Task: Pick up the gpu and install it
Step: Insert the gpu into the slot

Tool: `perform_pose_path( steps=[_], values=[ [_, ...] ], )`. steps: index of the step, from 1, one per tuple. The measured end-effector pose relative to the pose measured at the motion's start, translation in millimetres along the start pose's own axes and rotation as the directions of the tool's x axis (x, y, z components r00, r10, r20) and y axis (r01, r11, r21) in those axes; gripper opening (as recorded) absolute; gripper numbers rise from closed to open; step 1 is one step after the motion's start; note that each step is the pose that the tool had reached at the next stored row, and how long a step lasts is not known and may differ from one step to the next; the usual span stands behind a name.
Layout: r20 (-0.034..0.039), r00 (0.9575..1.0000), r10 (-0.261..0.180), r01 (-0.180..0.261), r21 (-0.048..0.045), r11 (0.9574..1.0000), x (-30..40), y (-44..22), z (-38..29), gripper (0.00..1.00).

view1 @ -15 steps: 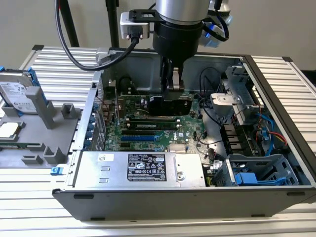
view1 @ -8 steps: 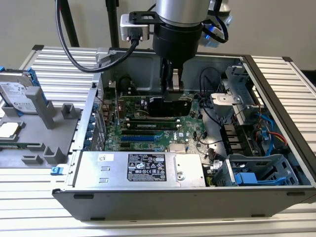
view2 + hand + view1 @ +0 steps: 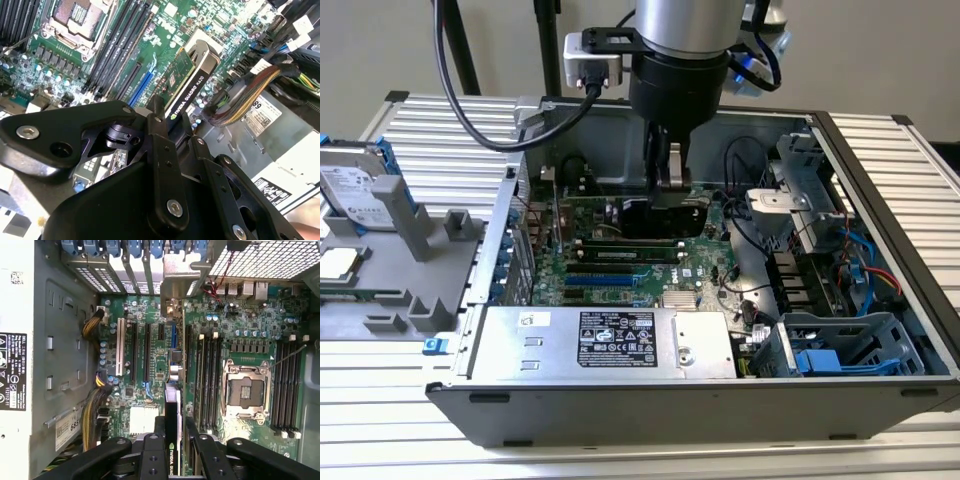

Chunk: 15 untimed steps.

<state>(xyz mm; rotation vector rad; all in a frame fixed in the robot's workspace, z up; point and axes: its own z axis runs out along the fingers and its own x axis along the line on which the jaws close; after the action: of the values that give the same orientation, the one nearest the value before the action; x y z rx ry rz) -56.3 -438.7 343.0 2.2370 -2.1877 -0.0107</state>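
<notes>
Fingers of the black two-finger gripper (image 3: pixel 172 440) are closed narrowly on the flat black-and-green gpu card (image 3: pixel 171 405), held edge-on at the lower centre of the first wrist view, above the large green motherboard (image 3: pixel 235 335). In the exterior view the gripper (image 3: pixel 666 190) hangs at centre frame inside the open grey computer case (image 3: pixel 880 170). The card appears to sit over the dark expansion slots (image 3: pixel 147 352), though alignment is hard to judge. A tilted card could miss its slot or scrape nearby components.
</notes>
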Motion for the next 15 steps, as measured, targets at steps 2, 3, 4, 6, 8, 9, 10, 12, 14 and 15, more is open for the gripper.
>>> perform_pose_path(
  steps=[2, 3, 4, 6, 8, 9, 10, 12, 14, 15],
  values=[
    [-0.0002, 1.0, 0.0, 0.0, 0.0, 1.0, 0.0, 0.0, 1.2, 0.0],
    [-0.0003, 1.0, 0.0, 0.0, -0.0001, 1.0, 0.0, 0.0, 1.8, 0.0],
    [-0.0004, 1.0, 0.0, 0.0, 0.0, 1.0, 0.0, 0.0, 2.4, 0.0],
    [-0.0006, 1.0, 0.0, 0.0, 0.0, 1.0, 0.0, 0.0, 3.5, 0.0],
    [-0.001, 1.0, 0.0, 0.0, -0.0001, 1.0, 0.0, 0.0, 4.5, 0.0],
    [-0.001, 1.0, 0.0, 0.0, 0.0, 1.0, 0.0, -0.1, 5.1, 0.0],
    [-0.001, 1.0, 0.0, 0.0, 0.0, 1.0, 0.0, -0.1, 5.7, 0.0],
    [-0.001, 1.0, 0.0, 0.0, 0.0, 1.0, 0.0, -0.1, 6.8, 0.0],
    [-0.0011, 1.0, 0.0, 0.0, 0.0, 1.0, 0.0, -0.1, 7.8, 0.0],
    [-0.0011, 1.0, 0.0, 0.0, -0.0001, 1.0, 0.0, -0.1, 8.2, 0.0]
  ],
)
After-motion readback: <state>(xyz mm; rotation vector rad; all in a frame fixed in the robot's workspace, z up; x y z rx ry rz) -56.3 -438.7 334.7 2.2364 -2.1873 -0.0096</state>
